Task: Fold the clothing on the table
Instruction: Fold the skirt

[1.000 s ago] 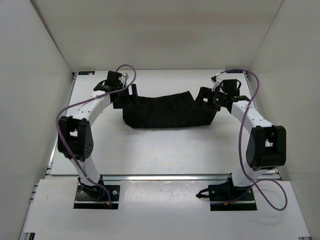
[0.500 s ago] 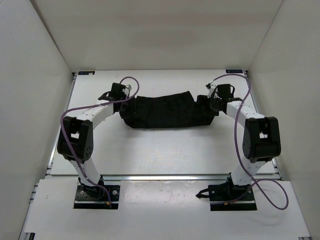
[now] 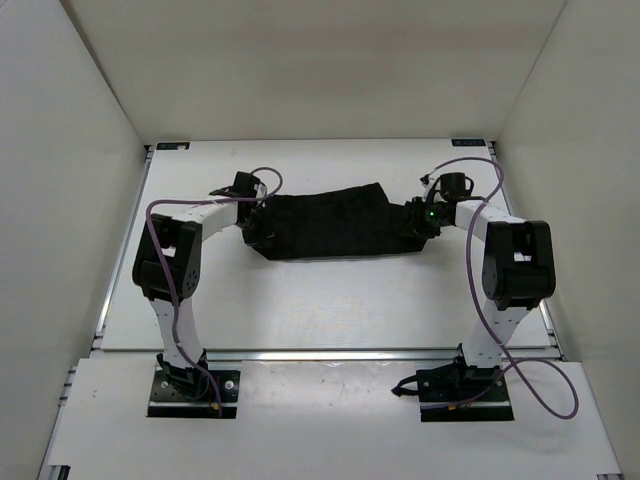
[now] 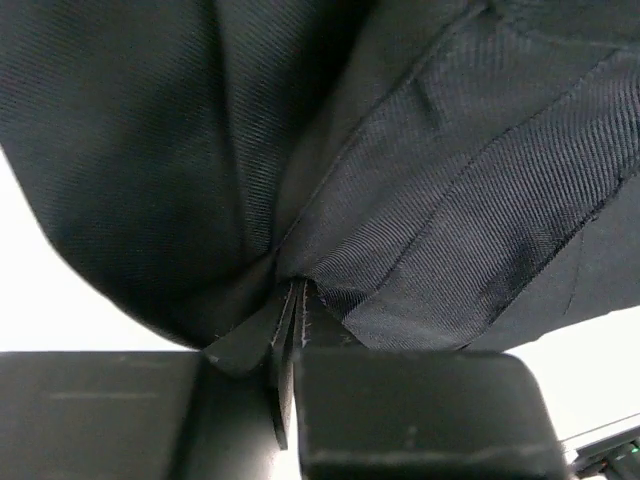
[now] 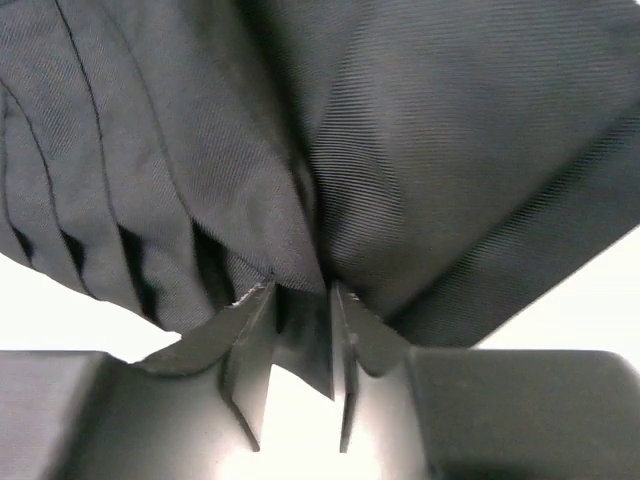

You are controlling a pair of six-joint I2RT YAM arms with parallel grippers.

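**Closing on both ends of the garment**

Over the last second both arms have come down onto the clothing's two short ends, and both pincers have gone from wide open to pinched.

The left gripper (image 4: 292, 305) now has its jaws almost together on a thin fold at the garment's left edge. The right gripper (image 5: 300, 315) is drawn in on a thicker tuck of pleats at the right edge, so its jaws stand slightly further apart with cloth filling the gap.

The clothing itself has barely shifted. It lies spread as a wide black band across the far middle of the table (image 3: 330, 300), its lower edge sagging toward the arms.

The grasp stage looks complete, with no fold made yet. Opening both grippers and letting go of the ends appears to be the likely next step. The thin left pinch seems the likelier one to slip.
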